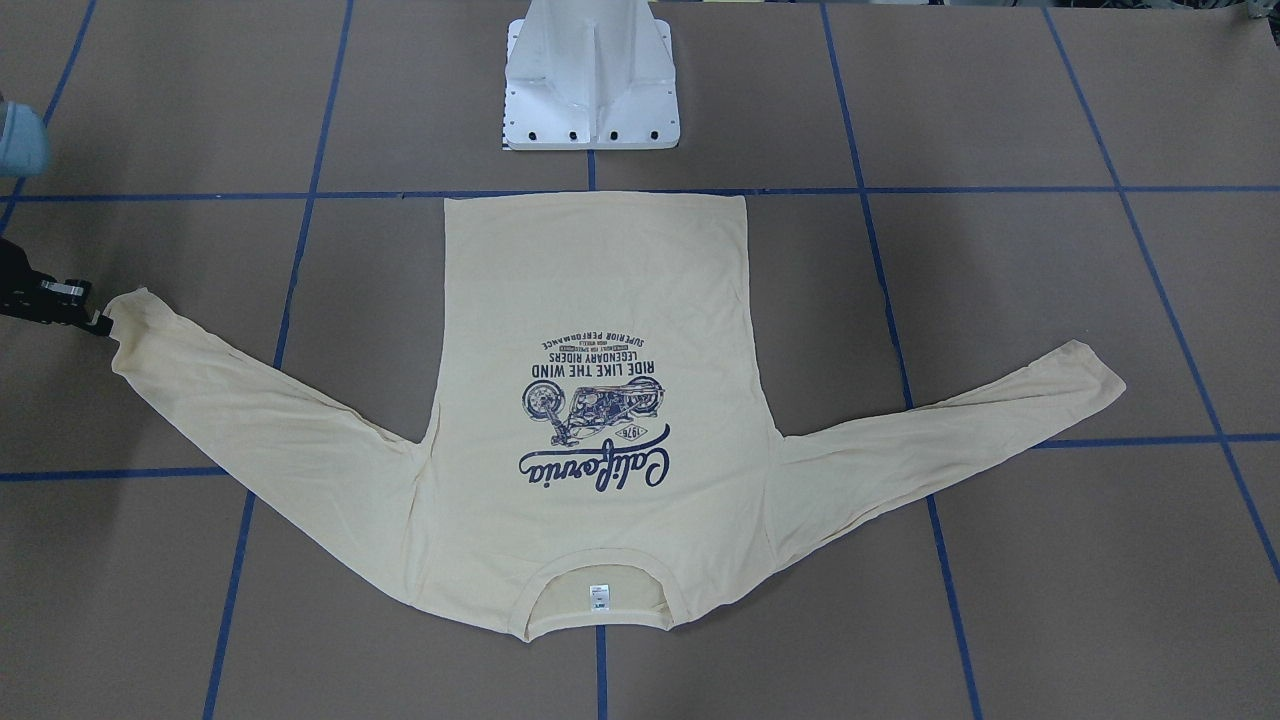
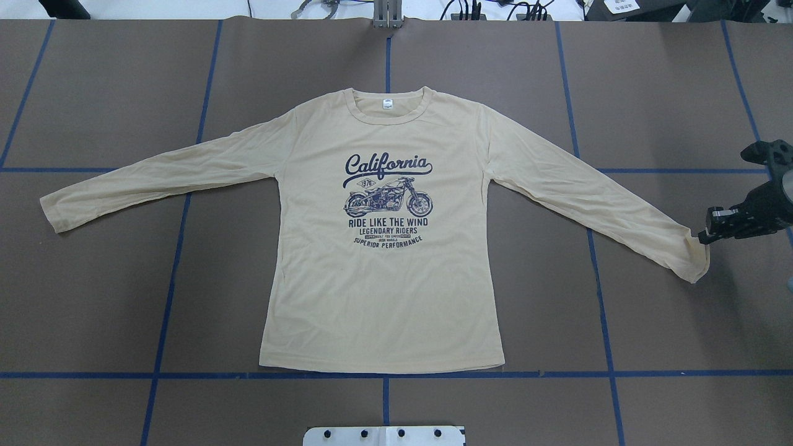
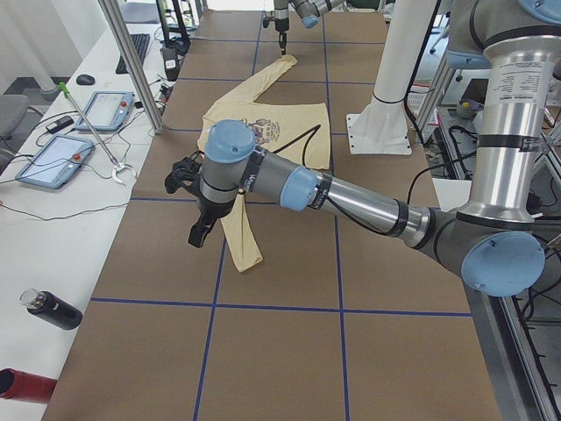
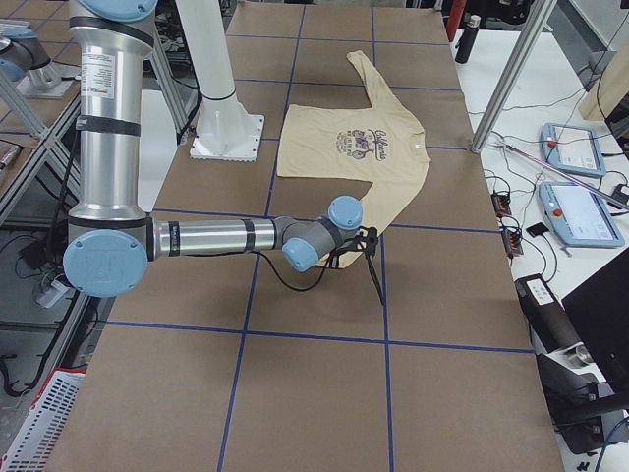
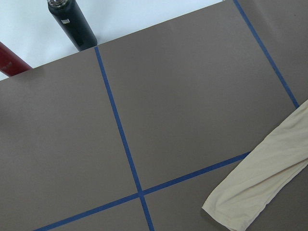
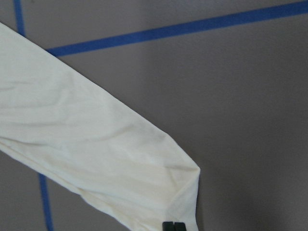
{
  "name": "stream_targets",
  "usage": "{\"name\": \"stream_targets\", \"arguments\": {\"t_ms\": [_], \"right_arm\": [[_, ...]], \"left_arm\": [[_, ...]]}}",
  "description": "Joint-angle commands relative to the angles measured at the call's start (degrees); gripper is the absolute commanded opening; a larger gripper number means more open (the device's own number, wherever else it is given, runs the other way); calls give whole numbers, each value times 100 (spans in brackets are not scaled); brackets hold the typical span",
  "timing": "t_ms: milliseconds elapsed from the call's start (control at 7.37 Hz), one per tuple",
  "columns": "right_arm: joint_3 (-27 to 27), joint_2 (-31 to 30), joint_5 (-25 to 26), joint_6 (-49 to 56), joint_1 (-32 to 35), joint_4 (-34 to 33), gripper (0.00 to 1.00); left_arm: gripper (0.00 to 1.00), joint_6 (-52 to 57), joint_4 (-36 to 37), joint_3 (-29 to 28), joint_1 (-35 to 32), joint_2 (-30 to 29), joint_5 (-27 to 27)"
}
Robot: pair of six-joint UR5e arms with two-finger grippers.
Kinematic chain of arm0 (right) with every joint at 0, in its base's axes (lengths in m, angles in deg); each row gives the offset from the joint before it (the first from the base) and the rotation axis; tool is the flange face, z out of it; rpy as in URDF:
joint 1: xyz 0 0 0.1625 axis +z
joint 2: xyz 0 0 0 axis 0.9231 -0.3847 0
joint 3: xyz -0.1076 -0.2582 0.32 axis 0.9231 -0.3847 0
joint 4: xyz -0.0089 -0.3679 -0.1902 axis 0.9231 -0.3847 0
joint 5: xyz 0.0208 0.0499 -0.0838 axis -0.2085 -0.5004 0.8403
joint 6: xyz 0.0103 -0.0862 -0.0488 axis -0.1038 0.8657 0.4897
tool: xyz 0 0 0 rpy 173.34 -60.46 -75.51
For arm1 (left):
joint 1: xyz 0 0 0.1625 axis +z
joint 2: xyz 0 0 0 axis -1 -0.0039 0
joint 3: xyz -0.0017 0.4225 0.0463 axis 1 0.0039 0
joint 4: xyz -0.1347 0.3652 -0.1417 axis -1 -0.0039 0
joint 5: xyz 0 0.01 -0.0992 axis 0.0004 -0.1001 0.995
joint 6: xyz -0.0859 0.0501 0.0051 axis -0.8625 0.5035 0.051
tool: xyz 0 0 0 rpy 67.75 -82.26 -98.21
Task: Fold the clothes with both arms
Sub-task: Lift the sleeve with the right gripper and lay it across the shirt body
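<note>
The clothes are one cream-yellow long-sleeved shirt (image 2: pixel 384 297) lying flat with its navy print up and both sleeves spread out (image 1: pixel 600 300). My right gripper (image 2: pixel 705 235) is at the cuff of the sleeve on the overhead view's right. In the right wrist view its fingertips (image 6: pixel 168 226) are together on the cuff's edge (image 6: pixel 183 192), which lifts slightly. The same gripper (image 1: pixel 100 322) shows at the front-facing view's left edge. My left gripper (image 3: pixel 195 235) hovers beside the other cuff (image 3: pixel 245 259). The left view shows that it is open. That cuff (image 5: pixel 240 207) lies flat.
The white pedestal base (image 1: pixel 590 90) stands just behind the shirt's hem. Blue tape lines grid the brown table. A black bottle (image 5: pixel 72 24) and a red one (image 5: pixel 12 60) lie past the left end. Tablets (image 3: pixel 53 158) and a metal post (image 3: pixel 131 61) are on the side bench.
</note>
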State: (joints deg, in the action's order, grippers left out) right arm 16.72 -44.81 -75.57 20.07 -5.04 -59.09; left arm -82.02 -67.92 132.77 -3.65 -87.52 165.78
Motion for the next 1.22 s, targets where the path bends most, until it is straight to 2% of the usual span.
{"name": "stream_targets", "arguments": {"t_ms": [0, 136, 271, 407, 543, 678, 814, 950, 1085], "right_arm": [[273, 738, -186, -1443, -45, -37, 0], [221, 1430, -125, -1964, -168, -507, 0], [220, 2229, -20, -2022, -204, -1486, 0], [177, 2977, 295, -2057, -343, -2340, 0], [-128, 3663, 472, -2232, -406, -2731, 0], [-679, 4322, 613, -2503, -502, -2709, 0], [-1068, 5008, 1128, -2706, -764, -2709, 0], [-1402, 5624, 1385, -3021, -967, -2709, 0], [-2015, 6404, 1544, -3024, -1169, -2639, 0]], "left_arm": [[100, 13, 0, 13, 0, 0, 2], [100, 30, 0, 4, 0, 0, 2], [100, 22, 0, 12, 0, 9, 2], [100, 30, 0, 13, 0, 79, 10], [100, 39, -9, 21, 0, 79, 10], [100, 39, -61, 30, 0, 79, 10], [100, 22, -183, 56, 0, 123, 10], [100, 13, -211, 117, 0, 141, 2], [100, 13, -220, 266, 0, 245, 2]]}}
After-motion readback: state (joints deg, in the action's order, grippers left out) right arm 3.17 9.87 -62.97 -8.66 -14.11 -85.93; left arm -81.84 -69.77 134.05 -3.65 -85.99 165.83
